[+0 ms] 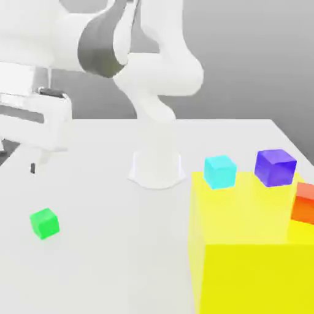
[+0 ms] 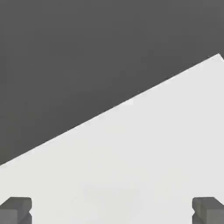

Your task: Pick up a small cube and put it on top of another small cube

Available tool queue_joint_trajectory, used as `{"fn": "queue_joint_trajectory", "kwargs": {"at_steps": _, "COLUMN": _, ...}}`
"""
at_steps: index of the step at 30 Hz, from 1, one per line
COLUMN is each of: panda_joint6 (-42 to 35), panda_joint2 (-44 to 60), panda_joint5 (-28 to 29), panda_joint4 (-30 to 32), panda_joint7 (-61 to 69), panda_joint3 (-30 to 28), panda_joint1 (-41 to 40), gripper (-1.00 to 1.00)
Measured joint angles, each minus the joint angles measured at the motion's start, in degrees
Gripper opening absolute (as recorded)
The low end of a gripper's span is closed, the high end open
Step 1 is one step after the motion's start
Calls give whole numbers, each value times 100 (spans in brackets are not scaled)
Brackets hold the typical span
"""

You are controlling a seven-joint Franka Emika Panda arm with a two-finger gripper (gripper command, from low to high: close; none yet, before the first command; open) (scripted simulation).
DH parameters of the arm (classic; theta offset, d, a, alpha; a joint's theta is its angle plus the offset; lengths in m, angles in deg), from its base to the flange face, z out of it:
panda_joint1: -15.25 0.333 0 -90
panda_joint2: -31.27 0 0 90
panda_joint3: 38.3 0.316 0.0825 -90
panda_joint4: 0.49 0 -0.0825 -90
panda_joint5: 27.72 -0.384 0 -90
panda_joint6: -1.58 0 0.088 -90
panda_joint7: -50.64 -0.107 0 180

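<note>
The small bright green cube point(image 1: 44, 223) rests on the white table point(image 1: 110, 264) at the exterior view's left, near the front. My gripper point(image 1: 38, 163) hangs above and behind it, well clear of the cube. In the hand view the gripper point(image 2: 112, 211) is open, its two grey fingertips point(image 2: 16, 210) far apart over bare table with nothing between them. A cyan cube point(image 1: 219, 171) and a purple cube point(image 1: 275, 167) sit along the far edge of a yellow block at the exterior view's right.
The large yellow block point(image 1: 251, 257) takes up the front right of the table. An orange-red cube point(image 1: 304, 202) sits at its right side. The arm's white base point(image 1: 156, 165) stands mid-table. In the hand view the table's edge point(image 2: 127, 103) runs diagonally against dark floor.
</note>
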Motion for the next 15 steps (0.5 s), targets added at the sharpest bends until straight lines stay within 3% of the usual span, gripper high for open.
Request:
{"fn": "queue_joint_trajectory", "kwargs": {"at_steps": 6, "panda_joint6": 802, "panda_joint2": 1306, "panda_joint5": -951, "panda_joint4": 621, "panda_joint7": 745, "panda_joint3": -345, "panda_joint1": -625, "gripper": 0}}
{"fn": "queue_joint_trajectory", "kwargs": {"at_steps": 12, "panda_joint6": 1749, "panda_joint2": 2564, "panda_joint5": -2166, "panda_joint4": 428, "panda_joint7": 1660, "panda_joint3": 841, "panda_joint1": -1594, "gripper": 0}}
{"fn": "queue_joint_trajectory", "kwargs": {"at_steps": 13, "panda_joint6": 1856, "panda_joint2": 2694, "panda_joint5": -2246, "panda_joint4": 400, "panda_joint7": 1725, "panda_joint3": 981, "panda_joint1": -1716, "gripper": -100}}
{"fn": "queue_joint_trajectory", "kwargs": {"at_steps": 15, "panda_joint6": 1855, "panda_joint2": 2694, "panda_joint5": -2244, "panda_joint4": 400, "panda_joint7": 1724, "panda_joint3": 981, "panda_joint1": -1716, "gripper": -100}}
